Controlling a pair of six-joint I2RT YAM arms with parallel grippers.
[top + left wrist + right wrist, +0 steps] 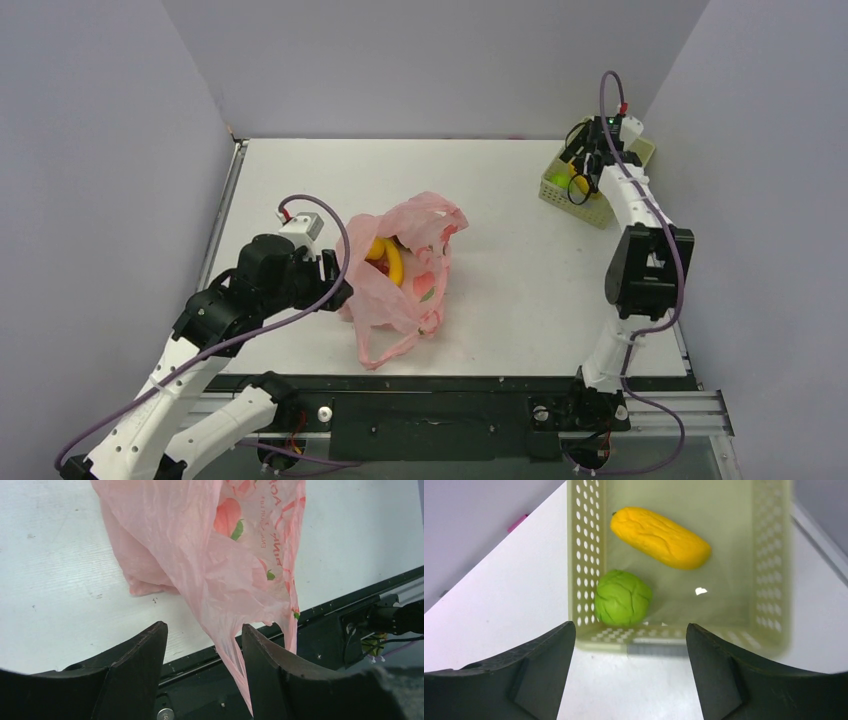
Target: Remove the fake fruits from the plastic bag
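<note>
The pink plastic bag (405, 270) lies crumpled at the table's middle, its mouth up, with a yellow banana (387, 257) showing inside. My left gripper (335, 282) is at the bag's left edge. In the left wrist view it (204, 626) stands open, and a stretched strip of the bag (235, 580) hangs between the fingers against the right one. My right gripper (630, 626) is open and empty just above the pale green basket (586, 555). A yellow-orange oval fruit (660, 537) and a green round fruit (622, 598) lie in the basket. Other fruits in the bag are hidden.
The basket (592, 207) stands at the back right, close to the right wall, with the right gripper (578, 170) over it. Grey walls enclose the table on three sides. A black rail (450, 385) runs along the near edge.
</note>
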